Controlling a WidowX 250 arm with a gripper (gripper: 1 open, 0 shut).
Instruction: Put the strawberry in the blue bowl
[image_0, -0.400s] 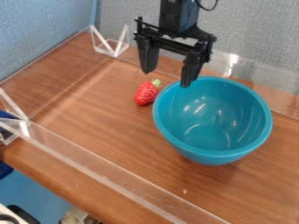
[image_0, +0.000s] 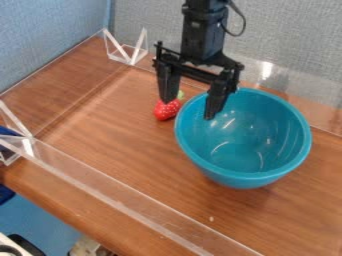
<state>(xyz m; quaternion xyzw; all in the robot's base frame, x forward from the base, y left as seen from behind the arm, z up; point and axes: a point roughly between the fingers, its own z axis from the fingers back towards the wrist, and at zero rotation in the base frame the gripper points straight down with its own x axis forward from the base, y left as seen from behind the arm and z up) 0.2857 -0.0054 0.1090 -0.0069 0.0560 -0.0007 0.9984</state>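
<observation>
The red strawberry (image_0: 166, 109) lies on the wooden table just left of the blue bowl (image_0: 245, 140), partly hidden behind my left finger. My gripper (image_0: 191, 94) points straight down and stands open, its black fingers spread wide. The left finger (image_0: 166, 81) comes down right over the strawberry, while the right one hangs at the bowl's back-left rim. Nothing is held between the fingers. The bowl is upright and empty, with glossy teal walls.
Low clear acrylic walls (image_0: 80, 165) fence the wooden table (image_0: 100, 110) on the left, front and back. A blue-grey fabric panel (image_0: 54, 30) rises behind the back-left wall. Bare wood stretches left and in front of the bowl.
The gripper has come down and shifted slightly left, its left finger now in front of the strawberry. It stays open. Strawberry and bowl have not moved.
</observation>
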